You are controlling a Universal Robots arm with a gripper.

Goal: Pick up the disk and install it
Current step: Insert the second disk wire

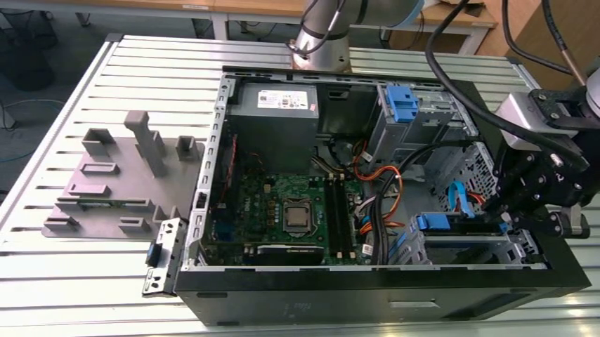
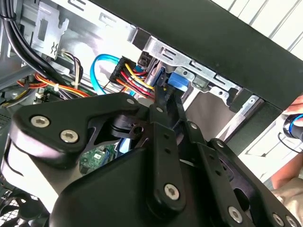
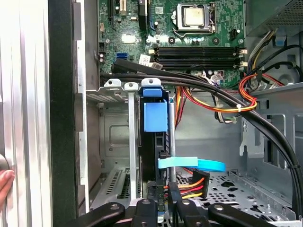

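From my seat, the gripper (image 1: 506, 219) is down inside the open computer case (image 1: 375, 298), at the corner on the exterior view's right, nearest the camera. The disk (image 3: 153, 151) is already in the metal drive bay (image 3: 113, 127) there. It stands on its thin edge between the bay's upright walls, and its blue frame tab (image 3: 155, 116) shows at the end farthest from me in the first wrist view.

What matters is the line-up. The disk's long axis runs straight away from the jaws and deeper into the bay, towards the motherboard (image 3: 194, 28). The jaws sit right at its near end, on the same line and not off to either side. In the second wrist view the gripper (image 2: 165, 97) points at that same blue tab (image 2: 177, 80), so any push or pull would act along the disk's length.

The jaws look drawn together with little or no gap, far narrower than the disk is thick, so they are not spanning its body. I cannot tell whether they nip a thin lip of the frame or just rest against the end.

A light-blue data cable (image 3: 196, 164) and a bundle of red, yellow and black power wires (image 3: 191, 184) cross just beside the gripper's tip, touching or nearly so. A person's hand (image 3: 4, 182) rests outside the case wall by the table (image 1: 75, 267).
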